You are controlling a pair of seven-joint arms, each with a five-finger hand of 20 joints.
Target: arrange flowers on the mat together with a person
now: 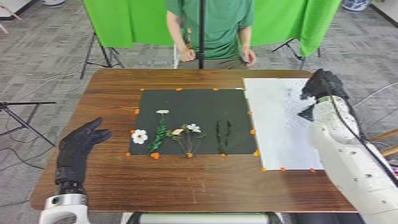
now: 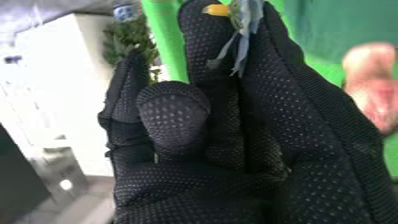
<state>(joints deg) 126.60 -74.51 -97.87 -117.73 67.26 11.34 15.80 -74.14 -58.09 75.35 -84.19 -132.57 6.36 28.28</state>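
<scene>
On the dark mat [image 1: 206, 105] lie a white flower [image 1: 139, 136] at the left edge, a white-topped flower with a green leafy stem [image 1: 159, 134], a bunch of pale blossoms [image 1: 186, 131] on thin stems, and dark stems [image 1: 224, 136]. My left hand [image 1: 78, 145] is open left of the mat. My right hand [image 1: 326, 87] is over the far right part of the white sheet. In the right wrist view the right hand [image 2: 200, 165] has fairly straight fingers, with blue-grey strips [image 2: 242, 37] and a yellow-orange piece [image 2: 216, 10] at their tips.
A white sheet [image 1: 277, 125] lies right of the mat, partly under the right arm. Small orange pieces line the mat's and sheet's edges. Brown table [image 1: 178, 187] surrounds them. A dark upright pole stands beyond the far table edge, before a green backdrop [image 1: 129, 25].
</scene>
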